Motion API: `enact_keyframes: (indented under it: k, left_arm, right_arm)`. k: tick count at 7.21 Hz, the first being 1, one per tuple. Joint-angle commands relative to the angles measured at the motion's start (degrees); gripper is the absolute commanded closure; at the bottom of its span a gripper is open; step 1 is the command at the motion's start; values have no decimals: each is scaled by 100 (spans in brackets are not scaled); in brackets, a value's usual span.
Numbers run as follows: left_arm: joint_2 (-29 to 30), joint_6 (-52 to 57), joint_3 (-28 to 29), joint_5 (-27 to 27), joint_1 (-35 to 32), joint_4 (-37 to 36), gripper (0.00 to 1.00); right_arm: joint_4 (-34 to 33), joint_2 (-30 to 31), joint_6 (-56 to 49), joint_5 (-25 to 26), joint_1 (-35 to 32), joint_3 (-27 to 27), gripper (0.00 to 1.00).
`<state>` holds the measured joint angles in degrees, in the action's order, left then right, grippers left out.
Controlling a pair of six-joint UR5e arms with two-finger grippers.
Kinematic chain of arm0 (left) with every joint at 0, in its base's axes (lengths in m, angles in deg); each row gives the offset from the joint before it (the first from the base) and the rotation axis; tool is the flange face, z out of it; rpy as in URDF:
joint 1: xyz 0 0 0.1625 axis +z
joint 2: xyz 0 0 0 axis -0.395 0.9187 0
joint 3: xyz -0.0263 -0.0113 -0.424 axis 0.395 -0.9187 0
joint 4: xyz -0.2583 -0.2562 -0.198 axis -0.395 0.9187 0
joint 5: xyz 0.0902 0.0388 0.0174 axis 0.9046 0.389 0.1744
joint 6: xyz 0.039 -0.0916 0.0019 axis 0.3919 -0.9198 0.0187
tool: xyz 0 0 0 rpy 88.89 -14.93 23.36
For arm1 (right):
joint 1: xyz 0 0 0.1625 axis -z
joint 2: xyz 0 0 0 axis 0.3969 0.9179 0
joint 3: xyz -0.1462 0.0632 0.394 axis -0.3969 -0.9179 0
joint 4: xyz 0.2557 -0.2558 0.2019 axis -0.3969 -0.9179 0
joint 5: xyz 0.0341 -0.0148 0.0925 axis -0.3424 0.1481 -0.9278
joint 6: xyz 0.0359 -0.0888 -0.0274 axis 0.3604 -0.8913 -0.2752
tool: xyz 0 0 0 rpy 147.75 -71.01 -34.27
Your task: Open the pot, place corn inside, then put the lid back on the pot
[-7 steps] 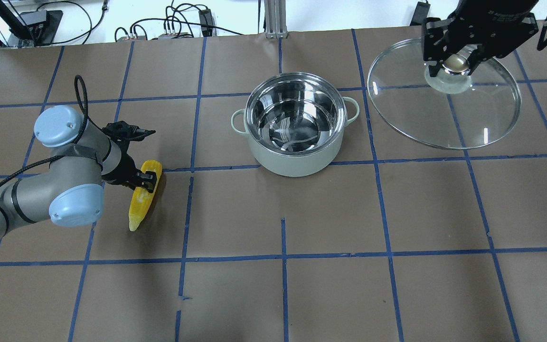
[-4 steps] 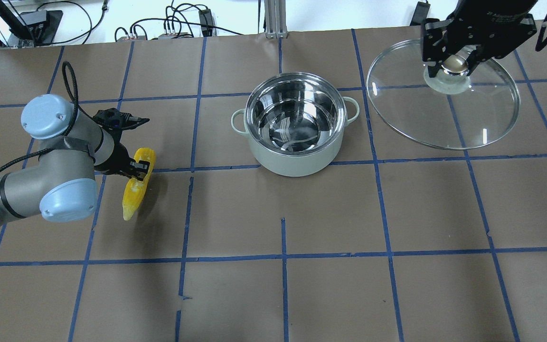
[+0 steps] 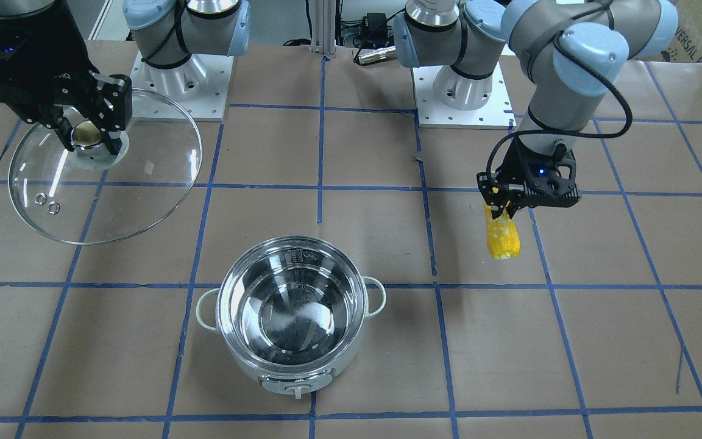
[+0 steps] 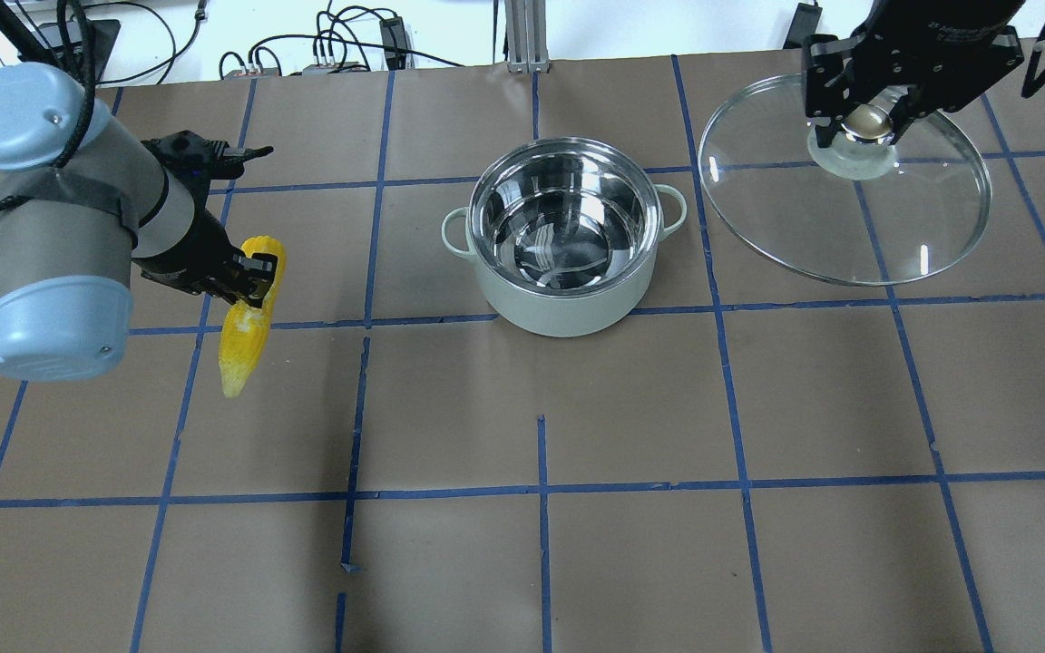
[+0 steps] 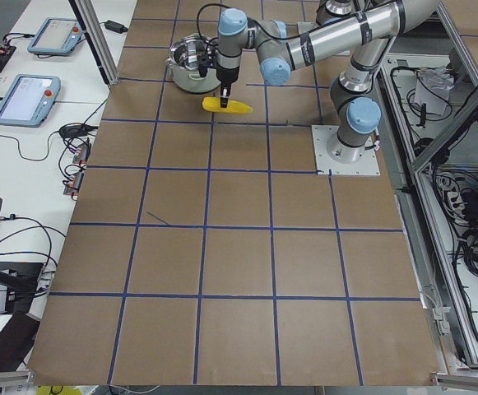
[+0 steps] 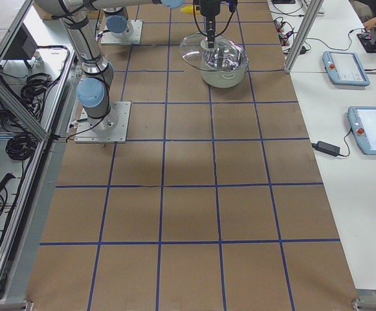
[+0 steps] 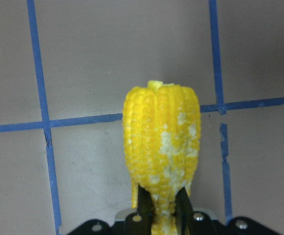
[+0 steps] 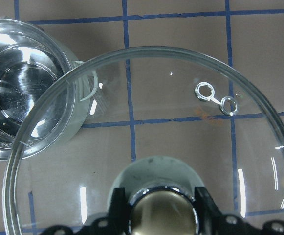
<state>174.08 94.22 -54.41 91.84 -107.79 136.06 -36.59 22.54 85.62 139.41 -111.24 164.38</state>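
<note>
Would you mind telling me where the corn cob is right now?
In the overhead view the corn is gripped by the left tool on the view's left side, well left of the open pot.

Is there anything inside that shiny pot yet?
No. The pot shows only its bare steel floor; nothing covers it. The corn hangs in the left claw, the lid in the right claw.

One pot (image 4: 559, 308), one corn (image 4: 244, 345), one lid (image 4: 849, 227), one left arm (image 4: 78, 236), one right arm (image 4: 940, 27).
</note>
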Motion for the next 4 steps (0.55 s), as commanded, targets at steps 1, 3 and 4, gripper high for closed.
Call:
enact_keyframes:
  k: [1, 3, 4]
  left_arm:
    - [-6, -1187, 623, 231, -921, 607, 96]
    - [73, -1945, 1001, 216, -1573, 731, 96]
    - [326, -2183, 1238, 207, -1785, 722, 96]
  right_arm:
    - [-9, 9, 13, 6, -12, 59, 65]
    - [-9, 0, 13, 6, -12, 68, 65]
    - [-9, 0, 13, -3, -12, 68, 65]
